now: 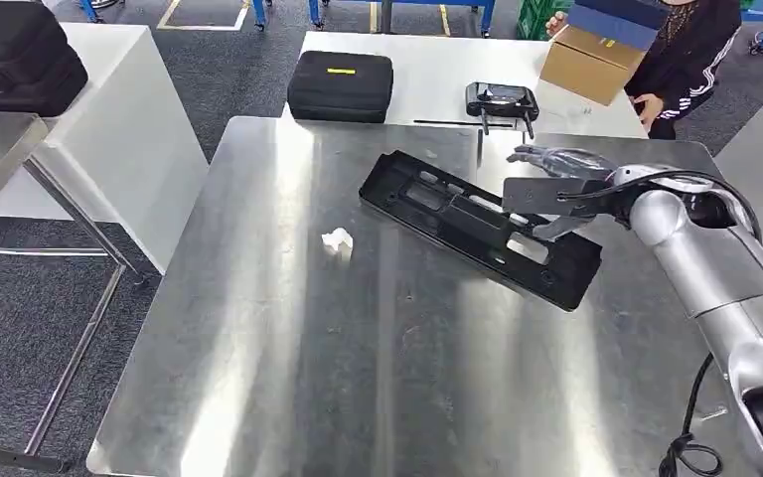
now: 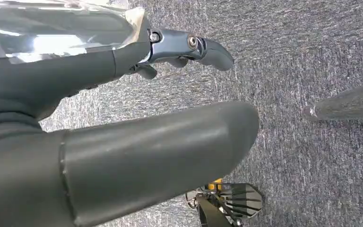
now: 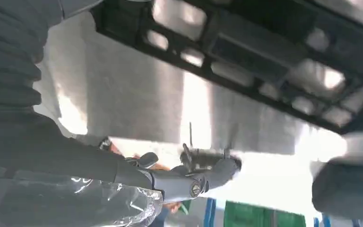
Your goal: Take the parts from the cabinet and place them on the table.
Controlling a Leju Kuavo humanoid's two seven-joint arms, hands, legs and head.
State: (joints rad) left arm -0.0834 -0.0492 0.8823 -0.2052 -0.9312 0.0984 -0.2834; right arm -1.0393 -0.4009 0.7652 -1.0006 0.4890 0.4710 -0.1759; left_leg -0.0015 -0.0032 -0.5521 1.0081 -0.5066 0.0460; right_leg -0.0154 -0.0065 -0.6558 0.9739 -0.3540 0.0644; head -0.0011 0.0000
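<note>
A long black plastic part with several cut-outs lies slantwise on the steel table, right of its middle. My right hand hovers over the part's right half with fingers spread and nothing gripped. In the right wrist view the part lies apart from the outstretched fingers. My left hand hangs over grey carpet, fingers stretched out, holding nothing.
A small white scrap lies left of the part. Behind, a white table carries a black case and a black controller. A person holds a cardboard box at the back right. Another black case sits far left.
</note>
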